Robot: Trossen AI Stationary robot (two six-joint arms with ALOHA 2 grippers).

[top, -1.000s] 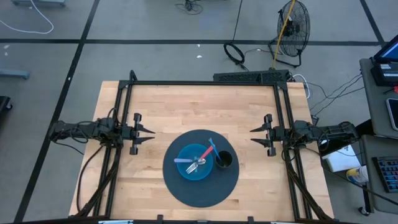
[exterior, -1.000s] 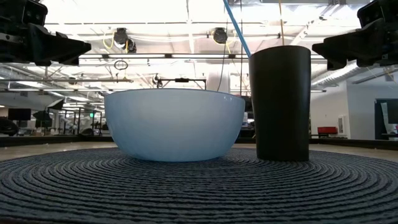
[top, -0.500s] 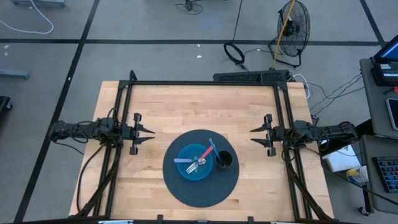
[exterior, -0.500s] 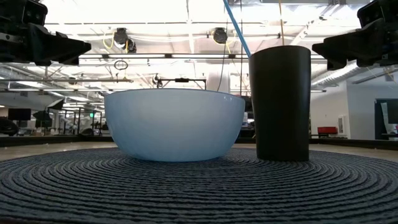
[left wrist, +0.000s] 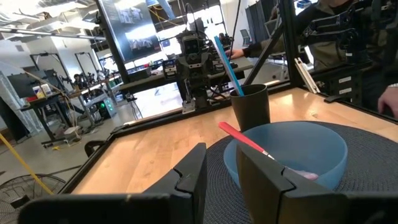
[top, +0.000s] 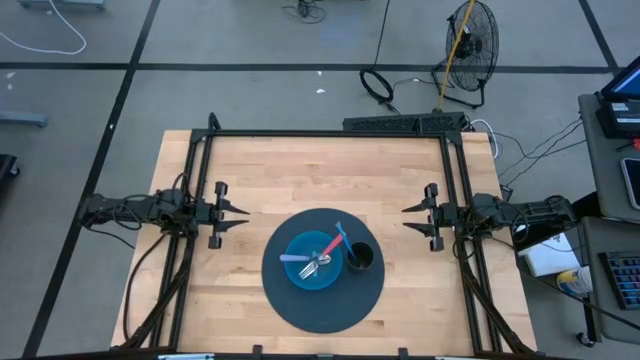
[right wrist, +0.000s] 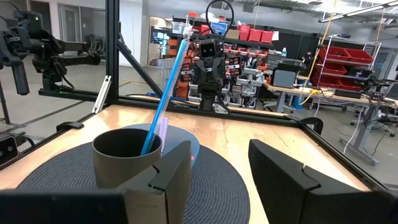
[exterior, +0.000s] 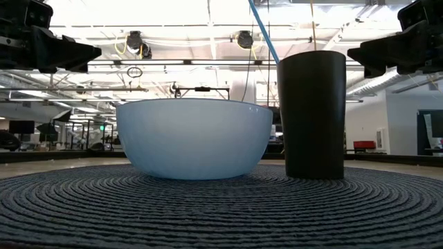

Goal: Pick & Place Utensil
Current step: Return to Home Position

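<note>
The straw [right wrist: 165, 92] leans in the cup [top: 359, 257], just right of the bowl [top: 300, 279] on the mat [top: 320, 312]. The left arm [top: 150, 210] and right arm [top: 500, 212] sit at the worktop's [top: 300, 170] side edges, left jaws slightly parted, right jaws wider, both empty. Homing well likely means settling level, never swinging toward the cup.

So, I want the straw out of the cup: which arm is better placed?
Probably right: the black cup stands nearer the right gripper; the blue bowl lies between it and the left gripper.
</note>
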